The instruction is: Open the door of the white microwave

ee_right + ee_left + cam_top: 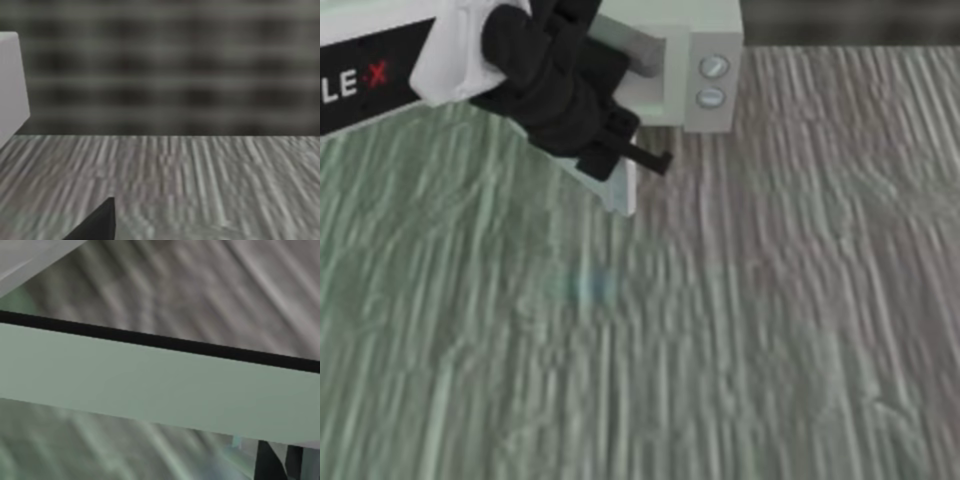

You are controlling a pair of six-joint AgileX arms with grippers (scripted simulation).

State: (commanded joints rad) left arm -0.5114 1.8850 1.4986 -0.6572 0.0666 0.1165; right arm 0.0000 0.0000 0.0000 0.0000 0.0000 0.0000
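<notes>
Grey streaked wood-grain table (pixel 770 330); dark blurred checked backdrop (pixel 175 65).

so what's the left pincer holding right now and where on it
The left pincer sits at the free outer edge of the swung-open door of the white microwave, but whether it actually grips that edge cannot be told.

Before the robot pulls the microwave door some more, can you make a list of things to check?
1. Door swung out from the white microwave, cavity showing: ok.
2. Left gripper at the door's outer edge: ok.
3. Fingers firmly closed on the door: cannot tell; the left wrist view shows only the door's edge up close.
4. Table in front of the door free of things for the swing: ok.
5. Right gripper away from the door: ok; it is absent from the top view.
6. Door fully open: not ok, it looks partway.
</notes>
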